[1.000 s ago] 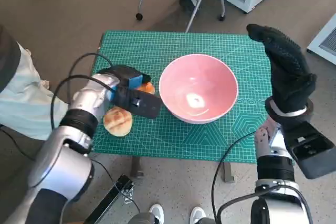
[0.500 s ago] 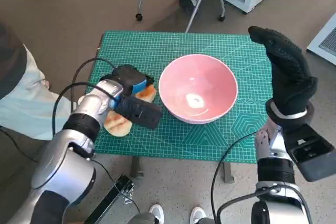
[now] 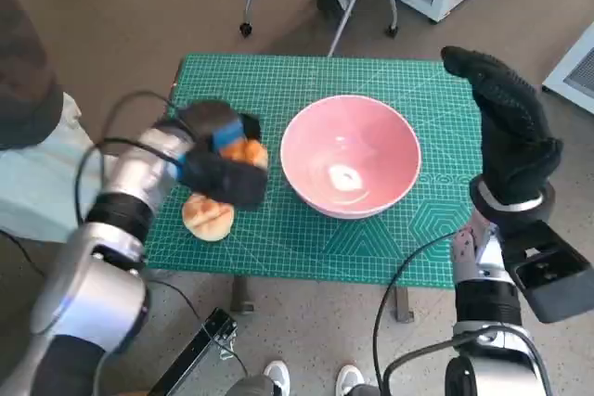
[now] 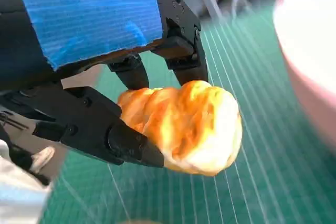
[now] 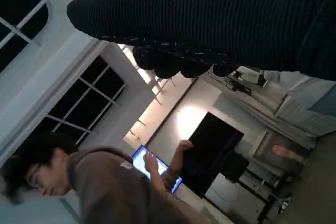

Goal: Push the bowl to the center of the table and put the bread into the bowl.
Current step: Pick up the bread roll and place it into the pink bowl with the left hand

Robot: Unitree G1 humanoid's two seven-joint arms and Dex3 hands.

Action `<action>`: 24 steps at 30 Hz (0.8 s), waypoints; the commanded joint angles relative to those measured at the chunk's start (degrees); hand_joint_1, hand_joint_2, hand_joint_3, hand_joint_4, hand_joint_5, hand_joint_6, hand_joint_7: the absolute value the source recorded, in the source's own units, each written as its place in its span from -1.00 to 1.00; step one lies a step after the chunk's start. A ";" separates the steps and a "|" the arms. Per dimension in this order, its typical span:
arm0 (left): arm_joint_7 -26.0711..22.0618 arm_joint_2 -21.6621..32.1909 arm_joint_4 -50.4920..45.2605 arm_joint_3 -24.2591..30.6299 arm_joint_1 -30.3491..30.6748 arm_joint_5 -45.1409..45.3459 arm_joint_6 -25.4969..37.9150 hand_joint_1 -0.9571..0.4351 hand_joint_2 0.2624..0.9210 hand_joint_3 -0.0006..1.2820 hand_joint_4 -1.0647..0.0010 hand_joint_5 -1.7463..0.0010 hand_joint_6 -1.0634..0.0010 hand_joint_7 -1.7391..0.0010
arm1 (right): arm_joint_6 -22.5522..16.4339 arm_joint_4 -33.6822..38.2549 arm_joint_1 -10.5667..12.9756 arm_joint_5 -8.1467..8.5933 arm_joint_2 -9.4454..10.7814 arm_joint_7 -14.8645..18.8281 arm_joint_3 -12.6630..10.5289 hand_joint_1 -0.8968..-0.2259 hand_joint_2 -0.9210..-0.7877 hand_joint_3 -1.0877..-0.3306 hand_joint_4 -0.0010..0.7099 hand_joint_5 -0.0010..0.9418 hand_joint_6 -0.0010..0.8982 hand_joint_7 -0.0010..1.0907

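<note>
The left robot hand (image 3: pixel 220 150) grips a golden piece of bread (image 4: pixel 184 126) between its black fingers (image 4: pixel 113 137), lifted clear of the green table (image 3: pixel 278 81) and just beside the pink bowl (image 3: pixel 350 155), which sits about at the middle of the table. A second bread roll (image 3: pixel 208 217) lies on the table near its front edge, below the lifted hand in the head view. The bread looks light and soft (a crusty top, a pale springy underside), so it should give under pressure rather than slip; a gentle hold across its middle, as the fingers have it now, seems right, since a hard squeeze would likely dent or tear it. The bowl looks stiff and smooth-walled, probably easy to slide with a push on its rim. The right robot hand (image 3: pixel 506 127) is raised at the table's right side, fingers extended, holding nothing.
</note>
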 commanded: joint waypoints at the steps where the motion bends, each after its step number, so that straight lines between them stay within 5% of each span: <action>1: 2.49 2.26 -3.28 3.01 -6.07 -2.40 -3.38 0.38 1.00 -0.89 -0.21 -0.28 -0.25 -0.40 | 0.37 0.44 1.41 -0.53 -0.23 -0.24 0.51 -0.13 -1.00 0.09 0.01 -0.99 -0.95 0.56; 13: 3.81 1.43 -13.36 7.68 -7.24 -6.95 -11.32 0.38 1.00 -0.92 -0.17 -0.37 -0.36 -0.27 | 0.19 1.18 1.02 -0.69 -0.12 -0.64 0.91 -0.13 -1.00 0.10 -0.01 -1.00 -0.96 0.54; 24: 5.72 -3.52 -14.55 4.92 -5.45 -4.83 -17.69 0.38 1.00 -0.92 -0.18 -0.30 -0.36 -0.33 | -0.18 1.61 0.87 -0.84 -0.20 -0.80 1.10 -0.14 -1.00 0.11 -0.01 -0.99 -0.94 0.52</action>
